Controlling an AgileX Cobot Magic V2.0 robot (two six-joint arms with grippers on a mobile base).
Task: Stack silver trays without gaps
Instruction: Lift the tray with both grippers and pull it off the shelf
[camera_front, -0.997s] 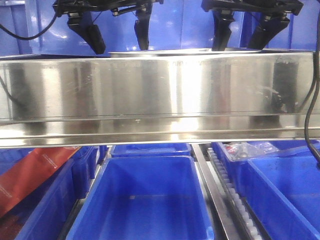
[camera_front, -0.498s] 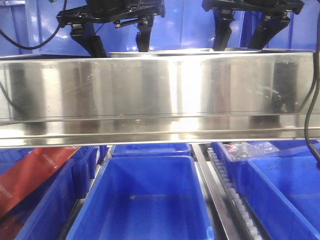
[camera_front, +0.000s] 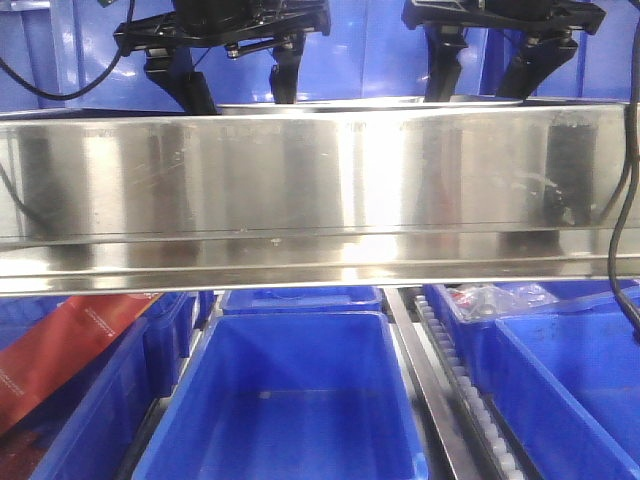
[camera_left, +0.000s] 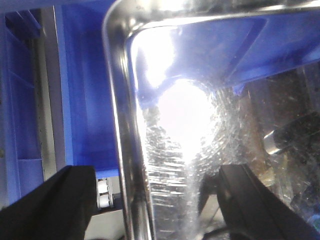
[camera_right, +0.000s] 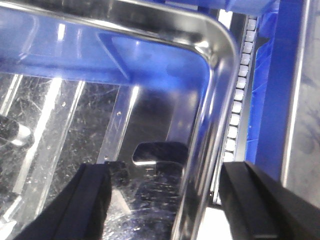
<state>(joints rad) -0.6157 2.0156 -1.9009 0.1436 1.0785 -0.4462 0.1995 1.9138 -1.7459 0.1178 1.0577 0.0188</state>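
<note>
Since only a thin bright edge of the silver tray (camera_front: 370, 101) shows above the rail in the front view, at twelve o'clock, I place it mostly from the wrist cameras: it lies level beyond the rail, long axis running nine to three, and I cannot tell whether another tray sits under it. My left gripper (camera_front: 240, 85) hangs over its nine o'clock end and my right gripper (camera_front: 485, 75) over its three o'clock end, each arm equally near its own short side. On the left wrist view the rim (camera_left: 122, 150) runs from six o'clock up to a rounded corner at eleven, passing between the two black fingers (camera_left: 50, 205), which stand wide apart, one outside the wall and one over the floor, neither visibly touching metal. The right wrist view mirrors this: the rim (camera_right: 210, 115) climbs to a corner at one o'clock, fingers (camera_right: 265, 205) spread wide either side. I judge the coming move to be a straight drop and a pinch on both end walls. The steel is polished, finely scratched and glaring, so it may slip. Around it sit the broad brushed-steel rail (camera_front: 320, 190), deep blue plastic bins (camera_front: 290, 400), a roller track (camera_front: 450, 370) and a red packet (camera_front: 70, 340) at eight o'clock.
</note>
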